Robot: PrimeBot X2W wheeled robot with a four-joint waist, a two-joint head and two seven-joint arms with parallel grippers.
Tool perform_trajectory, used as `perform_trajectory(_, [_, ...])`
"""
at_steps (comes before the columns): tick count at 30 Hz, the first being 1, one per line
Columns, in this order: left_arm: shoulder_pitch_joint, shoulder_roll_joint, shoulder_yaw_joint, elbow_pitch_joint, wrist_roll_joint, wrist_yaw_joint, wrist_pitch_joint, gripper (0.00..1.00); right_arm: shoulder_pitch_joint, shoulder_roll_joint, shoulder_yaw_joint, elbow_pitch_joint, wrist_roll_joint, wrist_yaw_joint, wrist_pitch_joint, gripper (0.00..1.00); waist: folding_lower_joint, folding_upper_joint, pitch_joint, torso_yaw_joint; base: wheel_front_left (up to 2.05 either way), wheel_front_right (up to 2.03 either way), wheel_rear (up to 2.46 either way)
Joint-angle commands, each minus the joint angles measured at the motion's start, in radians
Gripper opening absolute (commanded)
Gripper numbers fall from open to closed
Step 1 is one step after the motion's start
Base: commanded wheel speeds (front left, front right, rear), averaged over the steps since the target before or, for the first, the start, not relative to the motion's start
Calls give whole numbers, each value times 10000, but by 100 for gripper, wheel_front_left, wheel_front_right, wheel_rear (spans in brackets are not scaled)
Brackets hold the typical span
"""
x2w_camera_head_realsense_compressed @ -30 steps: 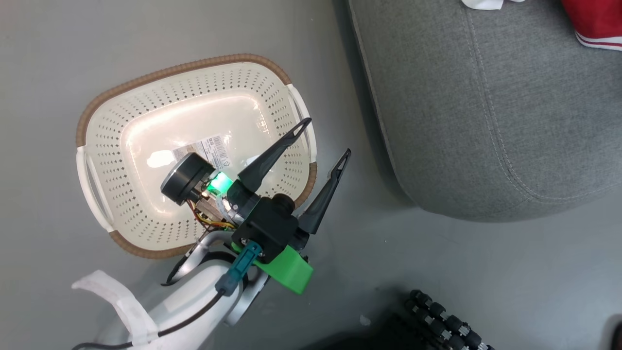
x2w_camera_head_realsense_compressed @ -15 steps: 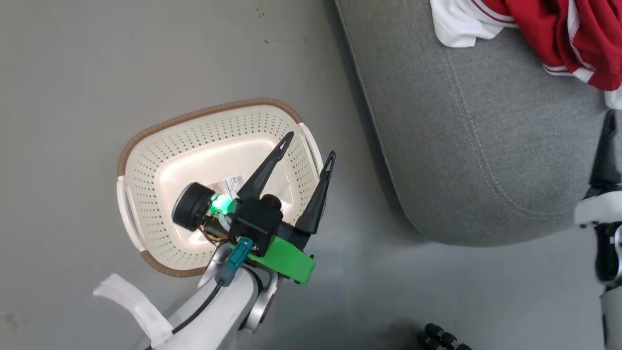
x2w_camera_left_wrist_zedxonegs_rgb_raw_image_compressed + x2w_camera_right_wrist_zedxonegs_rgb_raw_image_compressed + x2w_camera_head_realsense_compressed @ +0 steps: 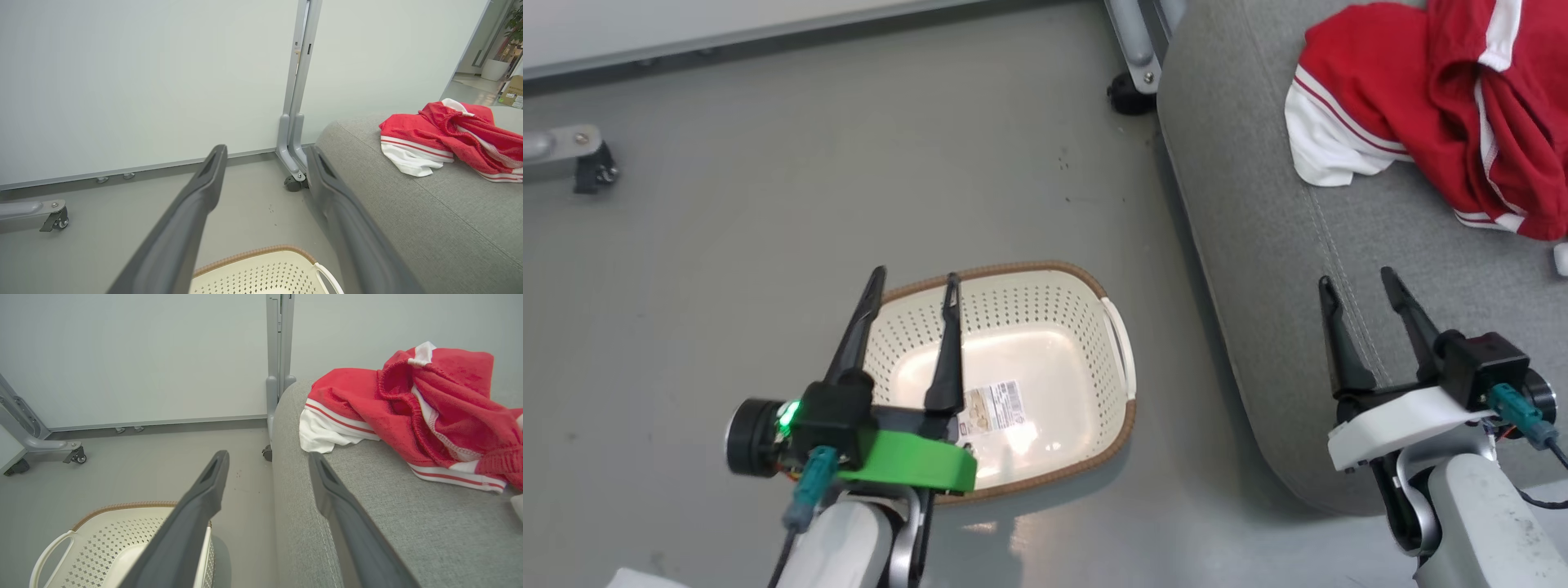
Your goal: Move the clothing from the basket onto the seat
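Two pieces of clothing [image 3: 1437, 122] logged in one red heap on seat [image 3: 1258, 286], white panel lying near its rounded side edge. Found basket [image 3: 1045, 318] on floor [image 3: 768, 204] just beside seat, bare but for label [image 3: 991, 406]. Noted left gripper [image 3: 915, 274] above basket, fingers spread, holding nothing; right gripper [image 3: 1356, 278] above seat's front edge, fingers likewise apart and empty, well short of heap. Would judge transfer done. Could go wrong mainly through needless motion: sweeping right fingers across cushion, catching loose white panel and dragging heap over edge to floor. Could also clip woven rim when lowering or swinging left arm, shoving or tipping basket. Cannot tell from here how securely heap sits.
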Motion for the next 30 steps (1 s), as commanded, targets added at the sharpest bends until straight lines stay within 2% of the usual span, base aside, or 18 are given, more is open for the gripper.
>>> perform_trajectory(1, [505,-132,386,-74,3,-93,-30,100,207,-4,116,-62,37,-14,-29,100,1,-1,-1384,1086,0,0,0])
perform_trajectory(6, [1803,-364,1901,-319,398,-388,-31,100,551,51,533,-351,13,-14,-29,100,1,-1,-2123,1311,0,0,0])
perform_trajectory(12, [2880,-534,3022,-596,816,-826,-32,100,992,96,762,-704,-100,-14,-29,100,1,-1,-2658,1389,0,0,0])
perform_trajectory(22, [4047,-788,3696,-876,1174,-1719,-21,100,2185,384,520,-1316,-200,-14,-29,100,1,-1,-3238,1365,0,0,0])
perform_trajectory(26, [4452,-830,3901,-951,1329,-1876,-21,100,2599,434,434,-1371,-256,-14,-29,100,1,-1,-3402,1278,0,0,0])
perform_trajectory(30, [4671,-848,4072,-879,1511,-1842,-21,100,2842,449,367,-1357,-274,-13,-29,100,1,-1,-3510,1206,0,0,0])
